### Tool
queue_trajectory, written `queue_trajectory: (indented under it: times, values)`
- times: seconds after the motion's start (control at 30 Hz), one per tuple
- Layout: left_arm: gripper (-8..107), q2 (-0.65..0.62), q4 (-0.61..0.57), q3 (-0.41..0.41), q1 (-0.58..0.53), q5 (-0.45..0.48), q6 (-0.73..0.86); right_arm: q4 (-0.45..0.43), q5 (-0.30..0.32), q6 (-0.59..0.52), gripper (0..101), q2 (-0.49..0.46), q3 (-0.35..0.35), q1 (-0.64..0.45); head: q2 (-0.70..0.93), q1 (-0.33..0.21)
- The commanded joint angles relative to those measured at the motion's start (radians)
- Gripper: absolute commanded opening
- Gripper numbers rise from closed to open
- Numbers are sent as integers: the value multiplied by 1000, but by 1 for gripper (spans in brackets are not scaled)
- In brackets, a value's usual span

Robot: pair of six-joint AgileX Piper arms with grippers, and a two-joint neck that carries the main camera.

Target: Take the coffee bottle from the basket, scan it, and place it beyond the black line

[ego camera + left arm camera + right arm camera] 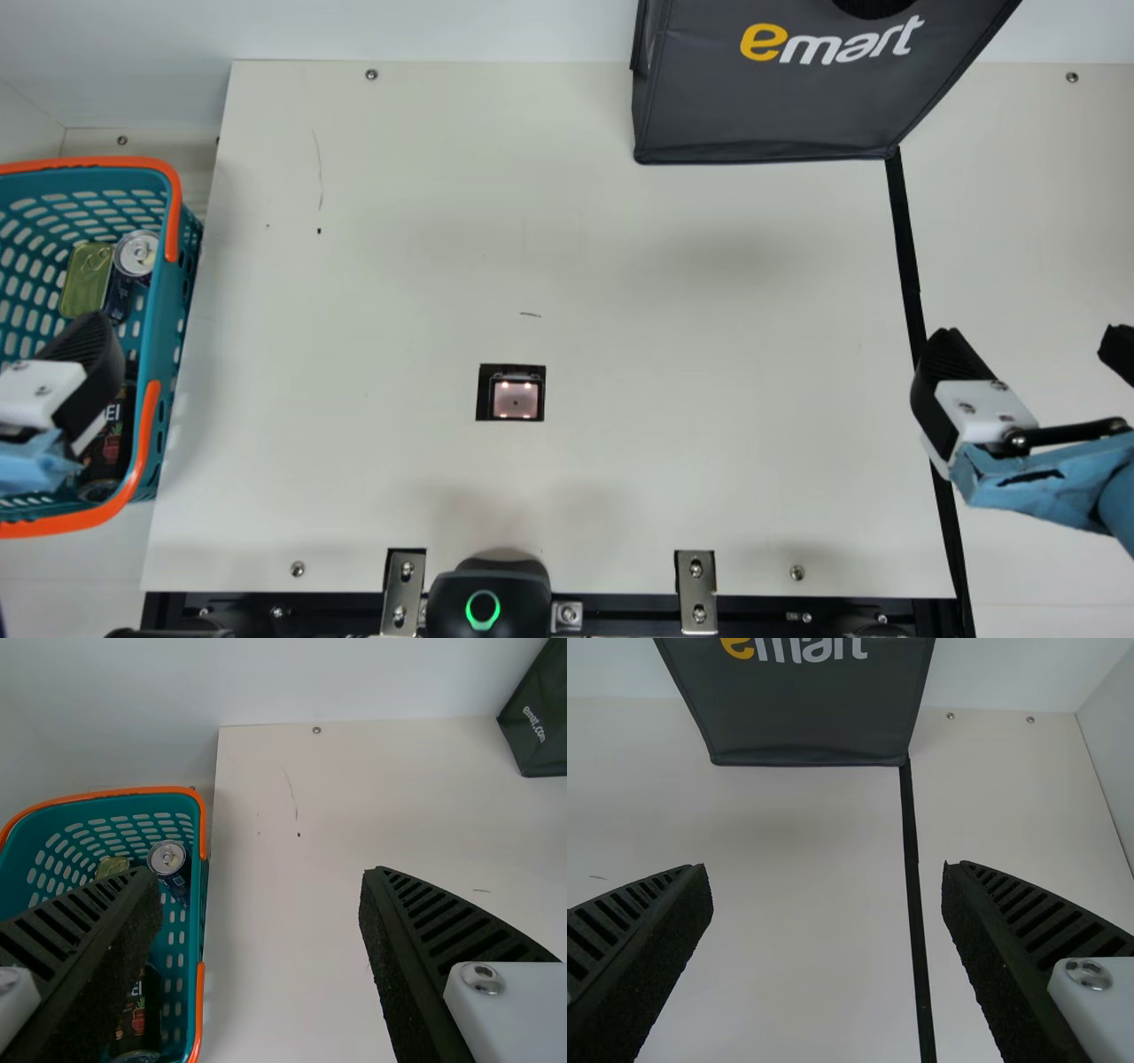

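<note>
In the main view my left gripper (87, 363) is over the teal basket (164, 354); its left wrist view shows the left gripper (257, 890) open, fingers wide apart, nothing between them. A dark bottle with red print (112, 443) lies in the basket's near part, partly hidden by that gripper; the left wrist view shows the bottle (142, 1010) too. The lit scanner window (516, 399) is set in the table. My right gripper (1032, 346) is at the black line (905, 248), open and empty; the right wrist view shows the right gripper (826, 881) spread around the line.
A green tin (87, 279) and a silver-topped can (137, 254) share the basket, farther back. The grey bag (771, 97) stands at the table's back right, by the line's far end. A black device with a green ring (483, 611) sits at the front edge between metal brackets.
</note>
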Motion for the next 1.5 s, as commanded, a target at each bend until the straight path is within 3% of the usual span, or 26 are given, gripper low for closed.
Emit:
queue_trajectory:
  times: [0.0,0.47,1.47]
  values:
    - [90,0,0,0,0,0,0,0,0,0,91,0,0,0,22,-26]
    - [90,0,0,0,0,0,0,0,0,0,91,0,0,0,348,-26]
    - [90,0,0,0,0,0,0,0,1,0,91,0,0,0,348,-26]
